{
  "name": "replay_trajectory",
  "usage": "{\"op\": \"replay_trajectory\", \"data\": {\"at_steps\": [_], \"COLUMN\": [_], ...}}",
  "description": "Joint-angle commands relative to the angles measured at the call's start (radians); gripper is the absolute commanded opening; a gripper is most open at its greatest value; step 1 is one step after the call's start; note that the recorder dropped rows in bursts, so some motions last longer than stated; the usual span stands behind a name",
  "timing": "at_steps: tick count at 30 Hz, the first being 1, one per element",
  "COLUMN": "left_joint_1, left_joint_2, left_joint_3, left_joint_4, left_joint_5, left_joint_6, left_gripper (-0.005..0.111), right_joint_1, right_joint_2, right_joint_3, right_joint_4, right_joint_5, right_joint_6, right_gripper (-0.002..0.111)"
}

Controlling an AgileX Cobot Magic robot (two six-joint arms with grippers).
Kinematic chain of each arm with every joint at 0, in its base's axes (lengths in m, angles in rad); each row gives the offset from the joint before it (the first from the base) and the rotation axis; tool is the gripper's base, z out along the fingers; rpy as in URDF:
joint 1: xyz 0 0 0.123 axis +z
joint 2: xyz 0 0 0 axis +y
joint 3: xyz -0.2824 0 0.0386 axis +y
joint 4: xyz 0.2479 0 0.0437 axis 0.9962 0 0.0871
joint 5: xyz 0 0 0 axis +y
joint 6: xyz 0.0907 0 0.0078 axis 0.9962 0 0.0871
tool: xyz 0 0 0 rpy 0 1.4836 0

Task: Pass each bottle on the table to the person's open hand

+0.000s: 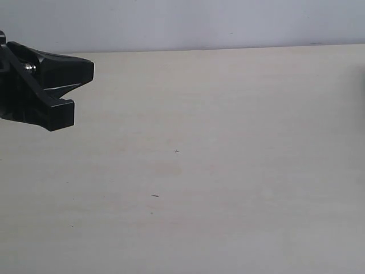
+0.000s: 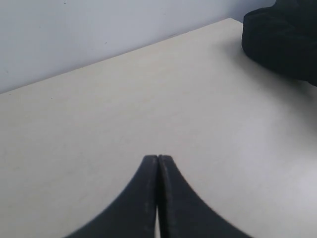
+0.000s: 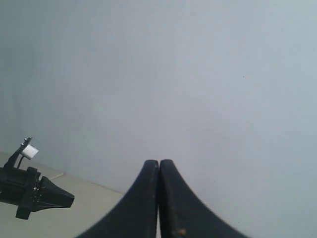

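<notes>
No bottle shows in any view, and no person's hand either. The table (image 1: 217, 171) is a pale beige wood-grain surface with a few tiny dark specks. My left gripper (image 2: 158, 158) is shut with nothing between its fingers and hangs over bare tabletop. In the exterior view the left arm's black end (image 1: 45, 85) sits at the far left, near the table's back edge. My right gripper (image 3: 159, 161) is also shut and empty. It is raised and faces the plain wall; it does not appear in the exterior view.
A pale grey wall (image 1: 199, 23) runs behind the table's far edge. A bulky black shape (image 2: 285, 39) sits at one corner of the table in the left wrist view. The right wrist view shows the left arm (image 3: 34, 194) well above the table.
</notes>
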State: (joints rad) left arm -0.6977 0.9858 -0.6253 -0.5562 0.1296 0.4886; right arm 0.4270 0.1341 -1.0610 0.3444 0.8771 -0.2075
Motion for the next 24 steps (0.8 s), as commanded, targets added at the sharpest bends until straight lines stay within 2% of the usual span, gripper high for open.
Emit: {"op": "replay_trajectory", "data": {"at_steps": [1,7,11,18,24], "left_joint_1": [0.000,0.000,0.000,0.000,0.000], "left_joint_2": [-0.008,-0.008,-0.008,-0.008,-0.008], "left_joint_3": [0.004,0.004,0.004,0.004,0.004], "left_joint_4": [-0.002,-0.002,-0.002,-0.002,-0.002], "left_joint_5": [-0.004,-0.004,-0.004,-0.004,-0.004], "left_joint_6": [0.004,0.004,0.004,0.004,0.004], "left_gripper": [0.001,0.001,0.001,0.001,0.001], "right_joint_1": [-0.002,-0.003,-0.039,-0.181,-0.226], "right_joint_2": [-0.020,-0.019,-0.044,-0.124,-0.134], "right_joint_3": [0.005,0.007,0.070,0.415,0.664], "right_joint_4": [0.001,-0.009,-0.012,-0.067,-0.146], "right_joint_5": [0.009,0.007,-0.035,-0.378,-0.562], "right_joint_6": [-0.007,-0.009,-0.012,-0.035,-0.030], "right_gripper": [0.000,0.000,0.000,0.000,0.000]}}
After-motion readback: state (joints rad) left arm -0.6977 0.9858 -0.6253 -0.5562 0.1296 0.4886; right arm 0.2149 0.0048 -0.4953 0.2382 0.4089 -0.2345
